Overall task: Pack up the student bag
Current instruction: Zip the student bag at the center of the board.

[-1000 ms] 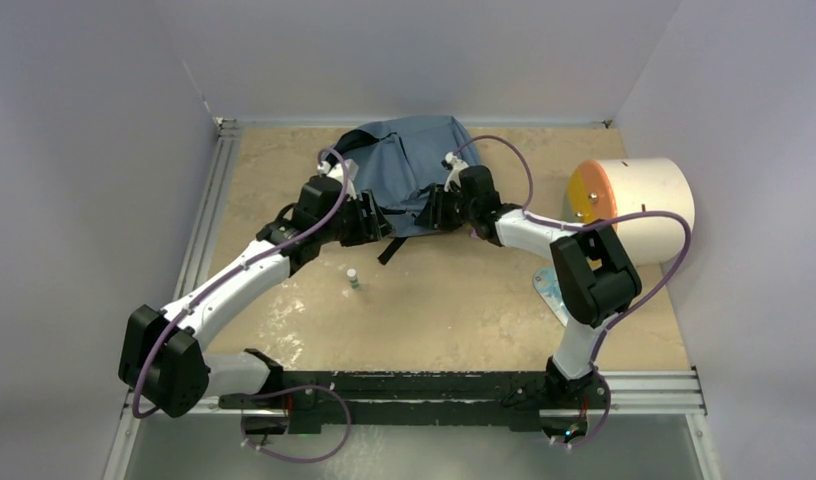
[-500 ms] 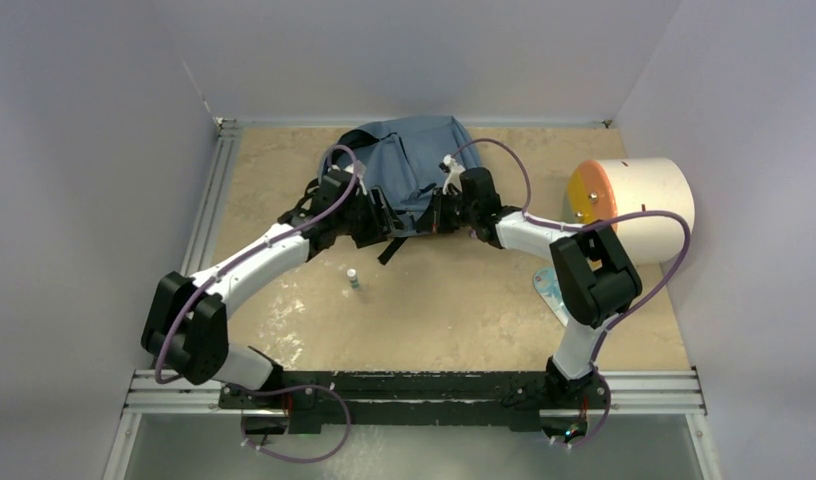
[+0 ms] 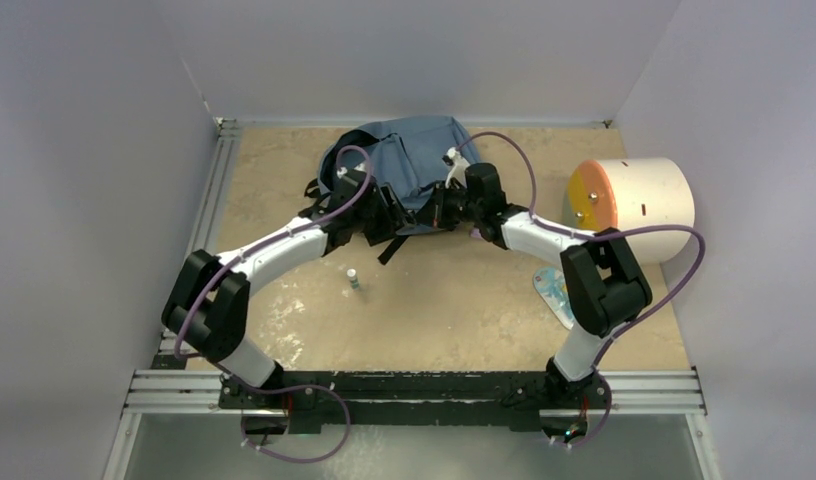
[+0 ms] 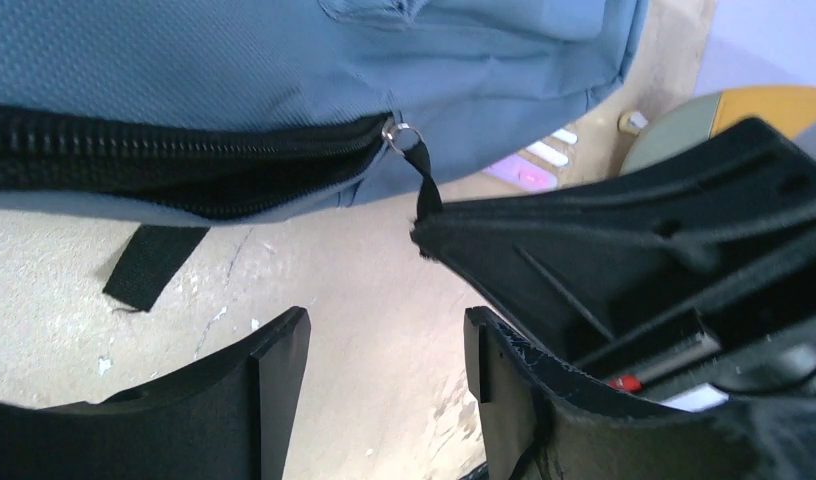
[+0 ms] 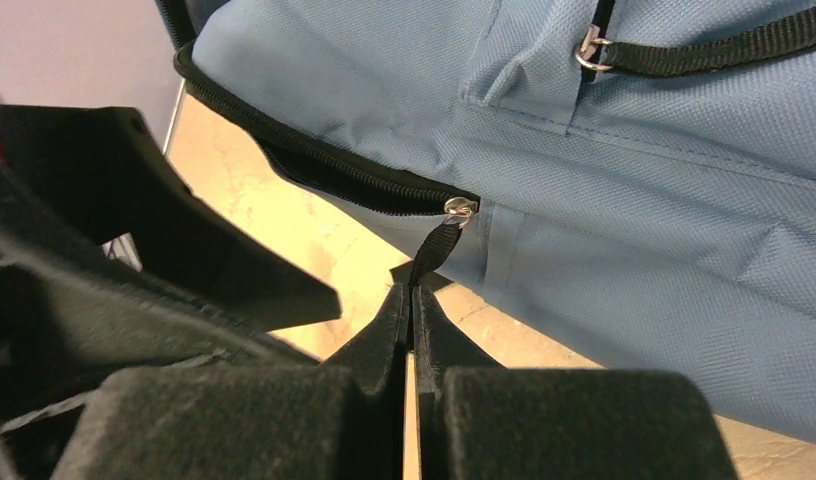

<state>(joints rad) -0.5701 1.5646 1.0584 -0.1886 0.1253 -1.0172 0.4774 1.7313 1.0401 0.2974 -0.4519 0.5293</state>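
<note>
The student bag (image 3: 409, 160), grey-blue fabric, lies at the back middle of the table. Its dark zipper (image 4: 184, 165) runs along the near edge and ends at a metal slider (image 5: 460, 207) with a black pull tab (image 5: 436, 248). My right gripper (image 5: 412, 295) is shut on that pull tab, just in front of the bag (image 5: 624, 180). My left gripper (image 4: 384, 350) stands open over bare table close beside it, with nothing between its fingers. In the top view both grippers, left (image 3: 402, 218) and right (image 3: 431, 214), meet at the bag's near edge.
A white cylinder with an orange face (image 3: 634, 195) lies at the right. A small bottle (image 3: 353, 279) stands on the table in front of the bag, and a flat bluish piece (image 3: 554, 290) lies near the right arm. A loose black strap end (image 4: 149, 262) trails from the bag.
My right gripper has shut on the zipper pull tab. My left arm has moved a little right and down, keeping its open gripper at the bag's near edge.
</note>
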